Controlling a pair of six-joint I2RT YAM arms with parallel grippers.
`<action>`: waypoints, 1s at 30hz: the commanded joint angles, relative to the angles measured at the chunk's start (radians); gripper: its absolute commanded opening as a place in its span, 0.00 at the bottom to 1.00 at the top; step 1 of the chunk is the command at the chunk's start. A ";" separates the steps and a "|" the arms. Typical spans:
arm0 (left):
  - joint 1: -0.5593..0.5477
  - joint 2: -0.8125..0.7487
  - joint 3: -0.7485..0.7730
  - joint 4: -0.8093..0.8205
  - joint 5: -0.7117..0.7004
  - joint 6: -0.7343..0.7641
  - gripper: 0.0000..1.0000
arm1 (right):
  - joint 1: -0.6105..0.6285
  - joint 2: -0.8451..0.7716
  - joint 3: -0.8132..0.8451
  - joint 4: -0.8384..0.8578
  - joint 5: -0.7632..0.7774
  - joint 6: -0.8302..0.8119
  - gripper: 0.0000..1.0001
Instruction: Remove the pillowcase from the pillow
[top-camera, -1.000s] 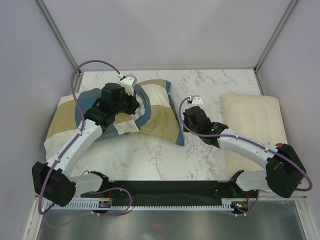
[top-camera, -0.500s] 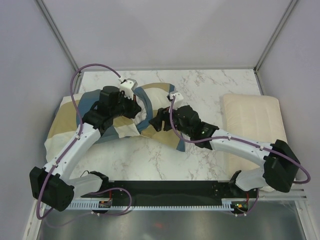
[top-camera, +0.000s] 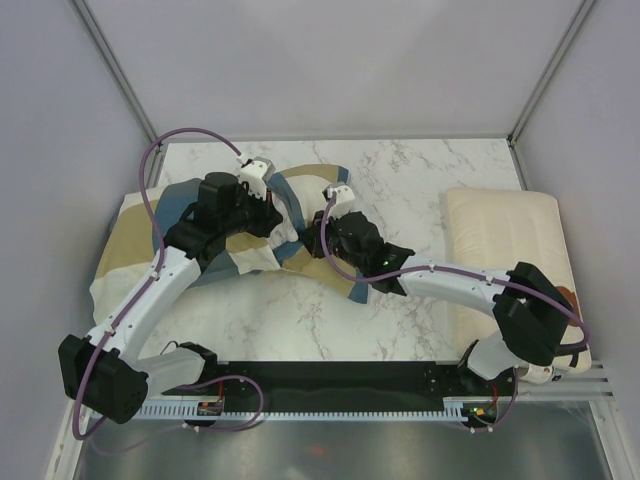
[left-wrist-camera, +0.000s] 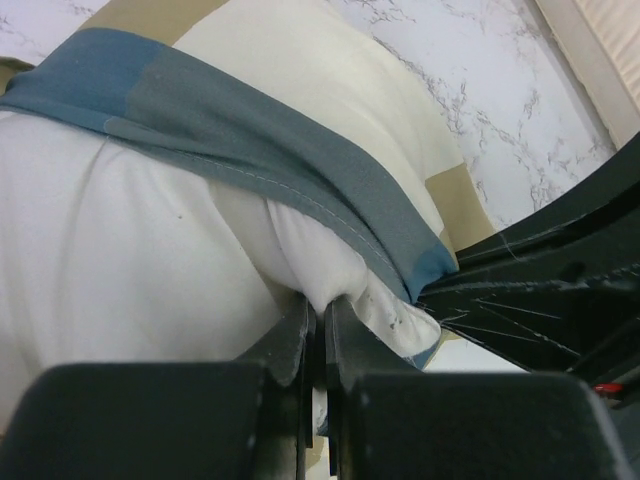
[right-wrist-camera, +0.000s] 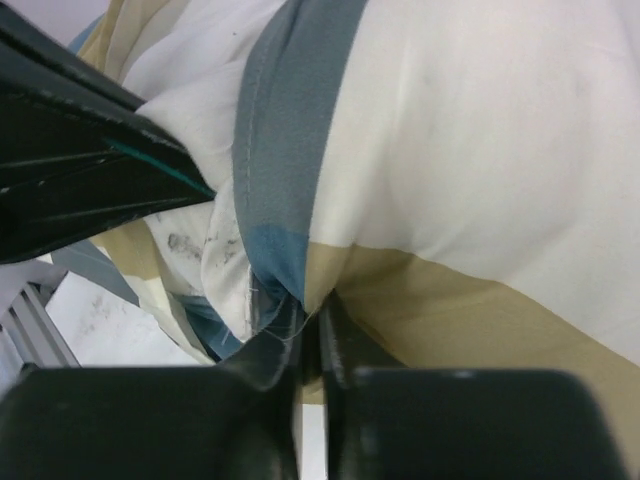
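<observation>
Top external, pillow (left-wrist-camera: 120, 250) mostly hidden, L pincer (left-wrist-camera: 316, 315) pinching it, R pincer (right-wrist-camera: 310, 330) pillowcase (right-wrist-camera: 480, 300)

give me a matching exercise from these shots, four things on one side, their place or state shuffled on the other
Things:
1. left gripper
2. right gripper
3. pillowcase
4. flat cream pillow

Places or states:
A. lies at the right side of the table, away from both grippers
B. shut on the pillowcase's blue and tan edge
C. blue, tan and cream blocks, partly covering the white pillow
D. shut on the pillow's white fabric

Pairs: 1-D, 2-B, 3-C, 4-A
</observation>
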 joint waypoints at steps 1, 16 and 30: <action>-0.007 -0.044 0.011 0.100 0.104 0.025 0.02 | 0.002 0.058 0.055 0.038 0.048 0.006 0.05; 0.011 -0.058 0.028 0.041 -0.095 0.052 0.02 | -0.192 -0.135 -0.162 -0.168 0.236 0.059 0.00; 0.022 -0.095 0.002 0.037 -0.112 0.064 0.02 | -0.355 -0.167 -0.211 -0.206 0.193 -0.003 0.00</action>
